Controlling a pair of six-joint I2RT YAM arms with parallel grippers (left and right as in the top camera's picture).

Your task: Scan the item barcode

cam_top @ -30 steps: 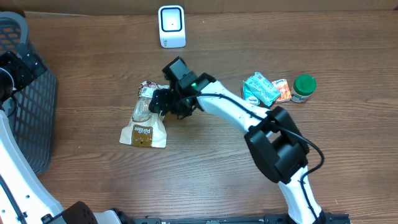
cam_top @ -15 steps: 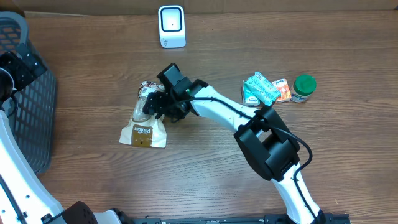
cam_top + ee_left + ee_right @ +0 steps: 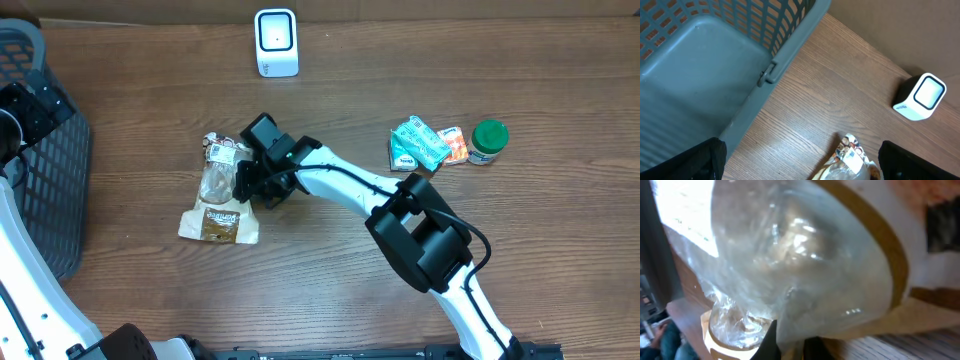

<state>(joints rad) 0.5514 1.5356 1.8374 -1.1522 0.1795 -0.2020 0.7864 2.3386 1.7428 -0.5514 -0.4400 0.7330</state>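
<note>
The item is a clear-and-brown snack bag (image 3: 213, 195) with a white label near its top, lying flat on the wood table. My right gripper (image 3: 247, 180) is at the bag's right edge and shut on its film. In the right wrist view the bag (image 3: 790, 255) fills the frame, and the dark fingertips (image 3: 774, 342) pinch a fold of plastic at the bottom. The white scanner (image 3: 276, 42) stands at the far edge, also in the left wrist view (image 3: 920, 97). My left gripper (image 3: 802, 164) hangs open beside the basket, high above the bag's top (image 3: 851, 156).
A dark mesh basket (image 3: 35, 170) fills the left edge of the table. At the right lie a teal packet (image 3: 418, 143), a small orange packet (image 3: 455, 146) and a green-lidded jar (image 3: 488, 141).
My right gripper has moved left and shut on the bag's edge. The bag has slid left and a little toward the front. The left arm has not moved.
</note>
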